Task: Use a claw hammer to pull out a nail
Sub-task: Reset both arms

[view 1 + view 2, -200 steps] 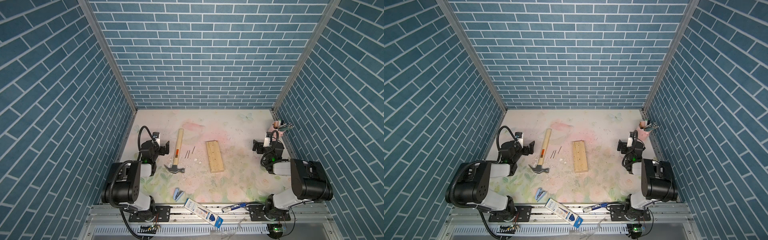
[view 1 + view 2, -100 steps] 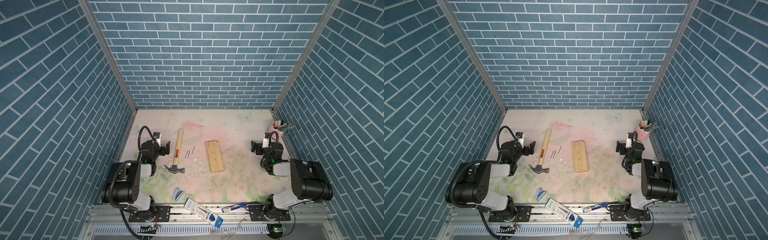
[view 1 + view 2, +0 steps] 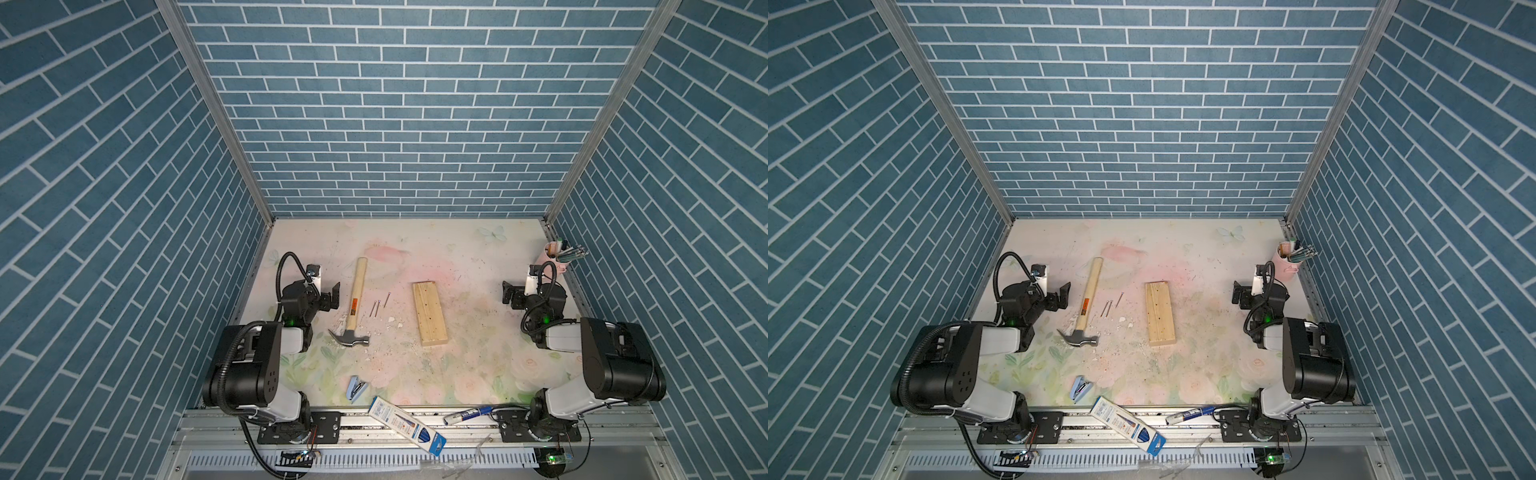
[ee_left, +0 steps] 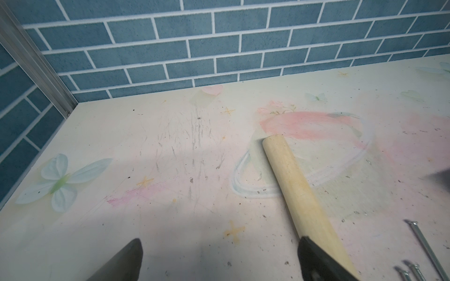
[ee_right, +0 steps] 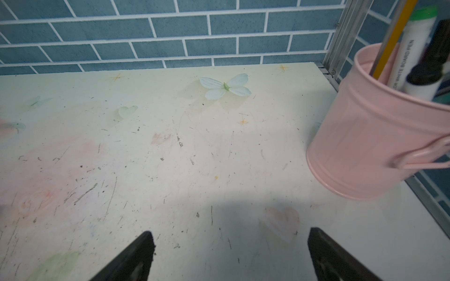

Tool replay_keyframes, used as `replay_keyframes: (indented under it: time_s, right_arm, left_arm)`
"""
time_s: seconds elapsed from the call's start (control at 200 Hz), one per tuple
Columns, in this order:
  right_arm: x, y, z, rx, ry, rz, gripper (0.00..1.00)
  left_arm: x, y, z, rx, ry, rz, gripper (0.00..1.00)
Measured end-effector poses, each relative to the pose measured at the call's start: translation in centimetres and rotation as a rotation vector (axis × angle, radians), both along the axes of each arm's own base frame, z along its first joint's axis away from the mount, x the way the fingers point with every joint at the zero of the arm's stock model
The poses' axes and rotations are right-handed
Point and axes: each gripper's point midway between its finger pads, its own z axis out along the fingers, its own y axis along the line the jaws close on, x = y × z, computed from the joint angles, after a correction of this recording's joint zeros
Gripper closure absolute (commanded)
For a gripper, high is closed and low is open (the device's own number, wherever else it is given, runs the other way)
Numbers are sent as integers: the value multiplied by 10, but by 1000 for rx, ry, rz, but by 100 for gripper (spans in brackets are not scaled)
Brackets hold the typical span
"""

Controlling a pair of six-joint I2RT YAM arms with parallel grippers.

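The claw hammer (image 3: 356,297) (image 3: 1088,297) lies flat left of centre, pale wooden handle pointing to the back wall, steel head (image 3: 349,337) nearest me. My left gripper (image 3: 328,297) (image 3: 1061,296) hovers open just left of the handle. In the left wrist view the handle (image 4: 292,185) runs behind one fingertip of the gripper (image 4: 220,240), outside the jaws. Three loose nails (image 3: 377,307) (image 4: 418,240) lie between the hammer and a wooden block (image 3: 430,313) (image 3: 1160,313). My right gripper (image 3: 510,295) (image 3: 1240,296) (image 5: 231,232) stands open and empty at the right.
A pink cup (image 3: 555,259) (image 5: 365,146) of pens stands at the back right, close to the right gripper. A blue stapler (image 3: 356,388), a pen box (image 3: 407,424) and a marker (image 3: 469,414) lie at the front edge. White chips litter the table near the hammer head.
The right gripper has shifted slightly toward the table's centre. The left arm, hammer, nails and block have not moved.
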Motion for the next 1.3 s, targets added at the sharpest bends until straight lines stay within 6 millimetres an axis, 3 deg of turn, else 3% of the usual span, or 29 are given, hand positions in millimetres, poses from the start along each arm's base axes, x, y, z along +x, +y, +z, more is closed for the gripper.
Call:
replay_keyframes:
  time_s: [0.55,0.785,1.015,1.3]
  right_arm:
    - [0,0,2,0,-10,2,1]
    - [-10,5,-5,8,-15,23,1]
    - [-2,3,2,5,-21,16,1]
    - [-2,3,2,4,-19,15,1]
  left_arm:
    - [-1,-4,2,-3,-14,-24,1]
    - [-12,-6,-3,-4,-26,-34,1]
    - [2,-1,6,-1,-25,-4,1]
    - [1,0,2,0,-5,2,1]
